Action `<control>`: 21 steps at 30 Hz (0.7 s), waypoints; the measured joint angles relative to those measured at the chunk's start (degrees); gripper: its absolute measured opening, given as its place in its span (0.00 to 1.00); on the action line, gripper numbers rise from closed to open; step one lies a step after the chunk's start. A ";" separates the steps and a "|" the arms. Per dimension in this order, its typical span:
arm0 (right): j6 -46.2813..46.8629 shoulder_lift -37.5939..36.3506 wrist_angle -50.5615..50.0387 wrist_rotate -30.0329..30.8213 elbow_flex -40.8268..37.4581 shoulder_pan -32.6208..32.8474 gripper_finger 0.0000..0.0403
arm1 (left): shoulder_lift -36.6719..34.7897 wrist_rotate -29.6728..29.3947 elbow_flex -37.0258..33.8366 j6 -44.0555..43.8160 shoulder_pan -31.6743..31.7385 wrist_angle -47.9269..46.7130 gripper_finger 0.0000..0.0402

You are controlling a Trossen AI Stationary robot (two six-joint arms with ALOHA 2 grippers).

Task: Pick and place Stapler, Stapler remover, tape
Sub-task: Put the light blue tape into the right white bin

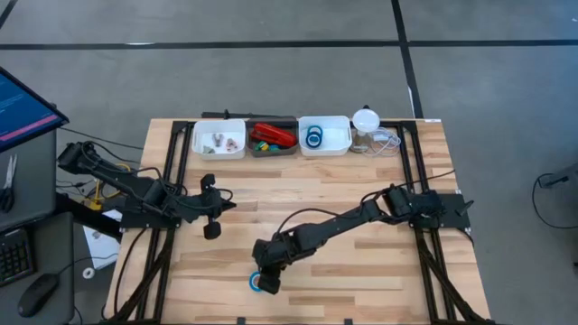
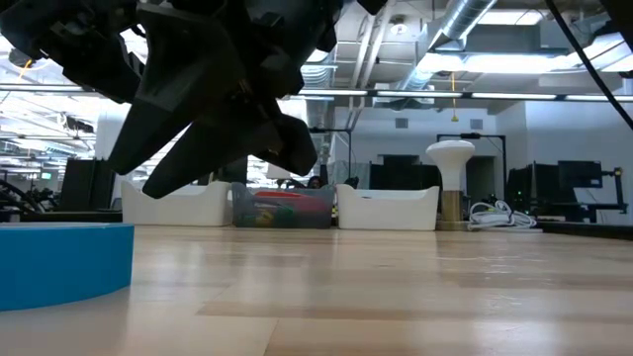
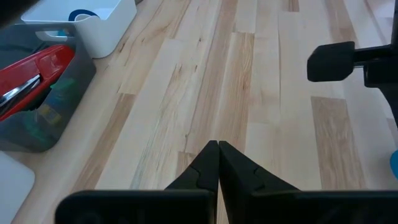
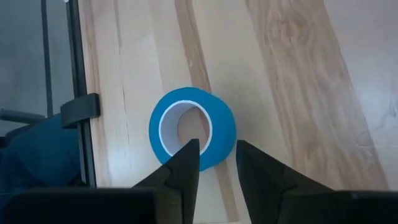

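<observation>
The pale wooden slatted table (image 1: 361, 271) is bare across its middle, with open room around both arms. Along its far edge stand three small bins: a white one (image 1: 219, 138), a grey one (image 1: 272, 140) holding the long bright-red stapler (image 1: 274, 134), and a white one (image 1: 324, 135) holding blue tape rings. One blue ring-shaped tape roll with a pale core (image 4: 192, 127) lies flat near the front edge; the right gripper (image 4: 214, 163) hangs over it, fingers narrowly parted astride the near wall of the ring. The left gripper (image 3: 218, 155) hovers left of centre, pinched closed, holding nothing
</observation>
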 joint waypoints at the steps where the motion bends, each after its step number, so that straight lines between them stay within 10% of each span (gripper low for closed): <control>1: 0.00 0.00 0.00 -0.02 -0.02 0.00 0.24 | 0.00 0.00 0.00 0.00 0.00 0.00 0.00; 21: -3.04 -0.02 1.03 2.74 -0.66 -0.75 0.24 | 0.00 0.02 0.00 -1.03 0.00 -0.11 0.00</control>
